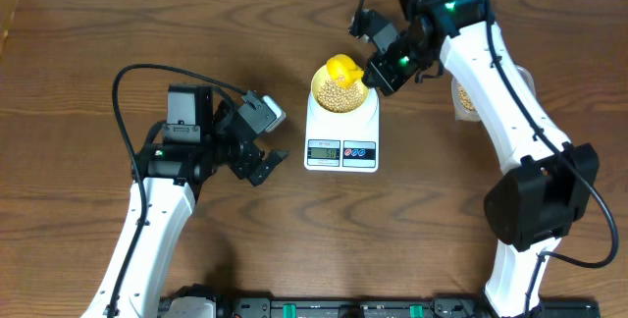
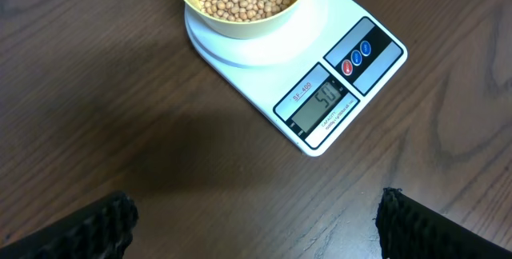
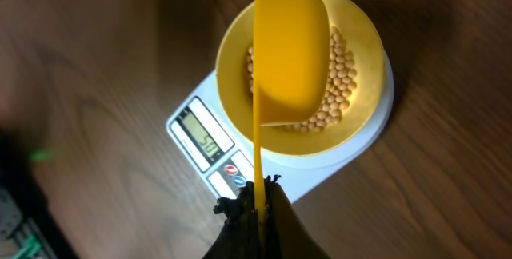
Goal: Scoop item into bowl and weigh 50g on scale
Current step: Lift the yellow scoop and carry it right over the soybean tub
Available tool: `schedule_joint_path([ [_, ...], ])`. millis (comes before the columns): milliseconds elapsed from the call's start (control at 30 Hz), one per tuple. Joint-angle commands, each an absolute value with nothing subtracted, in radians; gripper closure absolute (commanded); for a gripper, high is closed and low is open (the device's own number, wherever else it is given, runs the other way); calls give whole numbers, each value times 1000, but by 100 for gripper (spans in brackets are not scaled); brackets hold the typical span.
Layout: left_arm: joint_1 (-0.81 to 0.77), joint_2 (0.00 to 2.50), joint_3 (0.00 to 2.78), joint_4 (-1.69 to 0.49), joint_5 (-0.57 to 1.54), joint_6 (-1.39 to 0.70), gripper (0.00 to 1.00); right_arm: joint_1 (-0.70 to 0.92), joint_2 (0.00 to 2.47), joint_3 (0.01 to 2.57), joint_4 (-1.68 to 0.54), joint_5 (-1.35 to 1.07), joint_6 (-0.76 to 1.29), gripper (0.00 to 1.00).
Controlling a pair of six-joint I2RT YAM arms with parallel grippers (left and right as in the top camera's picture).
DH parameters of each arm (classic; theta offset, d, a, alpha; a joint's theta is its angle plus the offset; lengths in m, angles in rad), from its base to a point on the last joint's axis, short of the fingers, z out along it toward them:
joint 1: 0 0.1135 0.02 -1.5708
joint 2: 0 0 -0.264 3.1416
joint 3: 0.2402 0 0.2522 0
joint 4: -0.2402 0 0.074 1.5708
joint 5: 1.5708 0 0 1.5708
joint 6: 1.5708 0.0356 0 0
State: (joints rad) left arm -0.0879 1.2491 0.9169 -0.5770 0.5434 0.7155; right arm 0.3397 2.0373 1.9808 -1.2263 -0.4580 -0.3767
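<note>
Our right gripper (image 3: 258, 207) clamps the scoop (image 3: 290, 51) by its handle, long axis pointing straight ahead, cup tipped sideways above the bowl (image 3: 364, 35) of beans (image 3: 340, 71) on the scale (image 3: 200, 135). Our left gripper (image 2: 256, 227) gapes apart, scale ahead.

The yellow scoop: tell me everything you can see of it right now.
The yellow scoop looks like smooth, opaque plastic: a deep rounded cup on a thin flat handle, seen edge-on. The right gripper is shut on the handle's end. The cup hangs over the pale yellow bowl, tipped so its outer wall faces the wrist camera; its inside is hidden. Whether it touches the beans below cannot be told.
</note>
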Motion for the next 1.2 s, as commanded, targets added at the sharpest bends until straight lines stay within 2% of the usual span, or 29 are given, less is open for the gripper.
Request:
schedule_joint_path([
  [0, -85, 1255, 919, -580, 538, 733, 2, 295, 2014, 1984, -1226, -587, -371, 99],
  [567, -85, 1255, 919, -580, 538, 733, 2, 104, 2014, 1984, -1224, -1038, -372, 99],
  [933, -85, 1255, 919, -580, 538, 733, 3, -22, 2007, 1984, -1227, -1186, -323, 99],
  [1167, -85, 1255, 919, -580, 538, 733, 2, -123, 1963, 1984, -1274, -1172, -299, 99],
])
